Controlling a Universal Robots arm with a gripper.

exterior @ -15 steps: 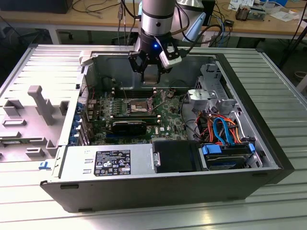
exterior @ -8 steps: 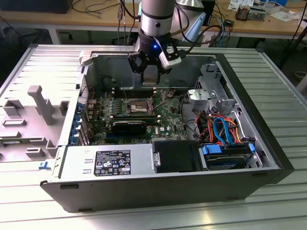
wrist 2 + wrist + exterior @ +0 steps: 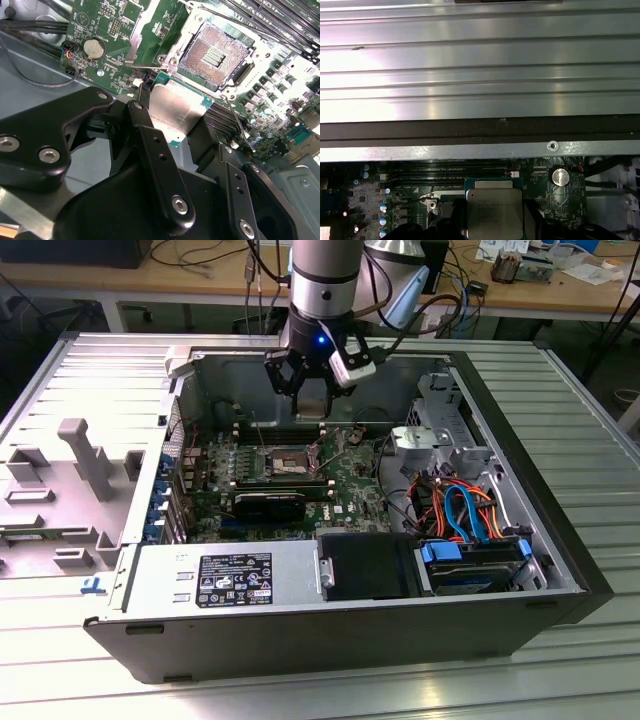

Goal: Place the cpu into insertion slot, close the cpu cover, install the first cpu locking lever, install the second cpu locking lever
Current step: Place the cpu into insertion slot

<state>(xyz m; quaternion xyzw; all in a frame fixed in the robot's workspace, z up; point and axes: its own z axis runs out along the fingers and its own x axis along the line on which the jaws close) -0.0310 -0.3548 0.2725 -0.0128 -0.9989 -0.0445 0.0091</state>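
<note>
step: seat cpu (image 3: 176, 111) | gripper (image 3: 308, 396) fingers clamped on chip's edges, aloft | insertion slot (image 3: 215, 54) empty, 7 o'clock from gripper in exterior view | cpu cover (image 3: 135, 37) raised | advice: keep level, match corners, lower straight, no sideways slide

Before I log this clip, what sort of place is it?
Probably a robotics or electronics lab: an open computer case sits on a ribbed metal table, cluttered wooden benches stand behind, and the gripper holds the cpu above the motherboard.
</note>
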